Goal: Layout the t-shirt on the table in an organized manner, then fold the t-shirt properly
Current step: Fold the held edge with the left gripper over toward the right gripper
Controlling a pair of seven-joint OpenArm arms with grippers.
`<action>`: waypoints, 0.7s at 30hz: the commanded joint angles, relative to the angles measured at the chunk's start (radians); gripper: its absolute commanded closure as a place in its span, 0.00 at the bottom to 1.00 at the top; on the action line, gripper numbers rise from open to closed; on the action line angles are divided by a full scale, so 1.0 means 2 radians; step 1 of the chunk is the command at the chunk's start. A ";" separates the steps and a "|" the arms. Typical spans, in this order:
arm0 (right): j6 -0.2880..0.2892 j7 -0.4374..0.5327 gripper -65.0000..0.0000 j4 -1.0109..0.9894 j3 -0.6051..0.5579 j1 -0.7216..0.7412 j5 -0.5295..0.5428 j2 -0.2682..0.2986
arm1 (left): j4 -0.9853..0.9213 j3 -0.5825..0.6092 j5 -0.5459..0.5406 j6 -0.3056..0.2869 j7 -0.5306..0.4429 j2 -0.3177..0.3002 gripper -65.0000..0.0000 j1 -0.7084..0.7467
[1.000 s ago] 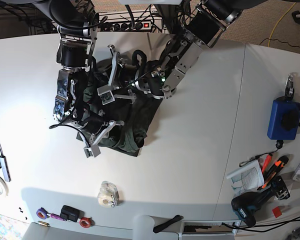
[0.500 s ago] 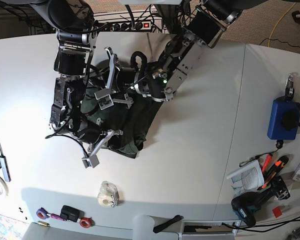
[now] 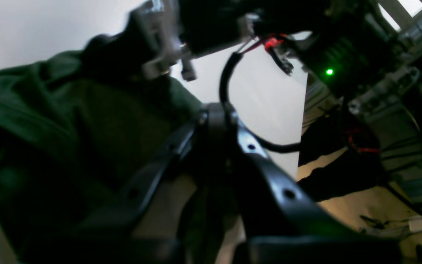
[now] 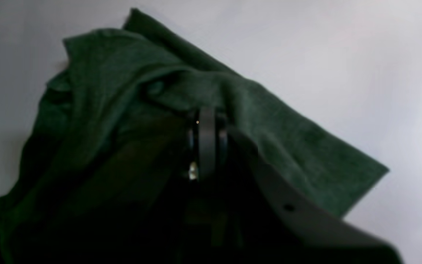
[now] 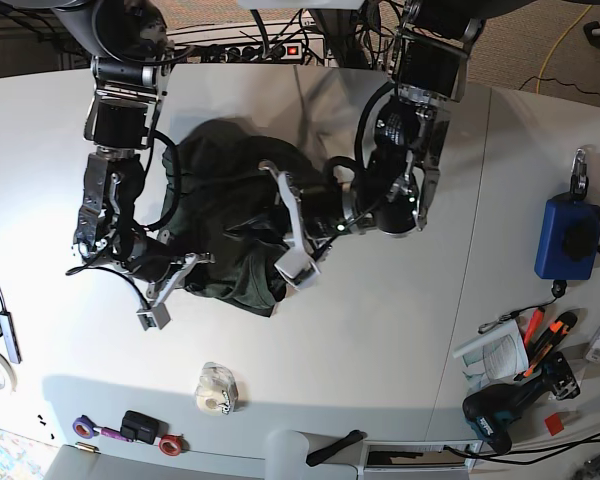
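Note:
The dark green t-shirt (image 5: pixel 225 215) lies bunched on the white table (image 5: pixel 380 330) at the middle left. My left gripper (image 5: pixel 272 225) reaches over it from the right and is shut, with nothing at its tips. In the left wrist view the closed fingertips (image 3: pixel 216 117) meet beside green t-shirt (image 3: pixel 50 121) folds. My right gripper (image 5: pixel 193 263) is at the shirt's lower left edge. In the right wrist view its tips (image 4: pixel 206 126) are shut, with the t-shirt (image 4: pixel 269 121) lying below them on the table (image 4: pixel 343 55).
A blue pouch (image 5: pixel 566 236) lies at the right edge. Hand tools (image 5: pixel 540 335) and a drill (image 5: pixel 500 412) lie at the lower right. A tape roll (image 5: pixel 217 388) sits near the front. A power strip (image 5: pixel 280 47) runs along the back edge. A seam (image 5: pixel 472 250) splits the tabletop.
The left gripper has swung from the shirt's upper left to its right side, lower down. The right gripper has shifted down and left. More of the cloth now shows between them.

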 commanded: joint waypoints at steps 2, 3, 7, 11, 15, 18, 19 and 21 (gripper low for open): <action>0.005 0.012 1.00 0.010 0.001 0.014 0.006 0.019 | 0.010 0.004 -0.012 -0.003 0.012 -0.002 1.00 -0.009; 0.005 0.015 1.00 0.010 0.001 0.014 0.006 0.027 | 0.010 0.006 -0.007 -0.003 0.033 -0.002 1.00 -0.009; 0.005 0.045 1.00 0.010 0.001 0.014 -0.027 0.056 | 0.010 0.032 0.019 -0.001 0.078 -0.002 1.00 -0.002; 0.005 0.084 1.00 0.010 0.001 0.017 -0.069 0.067 | 0.010 0.078 0.044 0.015 0.078 -0.002 1.00 0.010; 0.005 0.111 1.00 0.010 0.001 0.025 -0.074 0.062 | 0.010 0.133 0.105 0.051 0.053 -0.002 1.00 0.010; 0.005 0.120 1.00 0.007 0.001 0.031 -0.074 0.053 | 0.010 0.162 0.158 0.095 0.021 -0.002 1.00 0.009; 0.005 0.121 1.00 0.004 0.001 0.032 -0.074 0.047 | 0.010 0.168 0.174 0.108 0.015 -0.002 1.00 0.010; 0.005 0.128 1.00 -0.006 0.001 0.034 -0.074 0.037 | 0.010 0.179 0.199 0.125 0.014 -0.002 1.00 0.010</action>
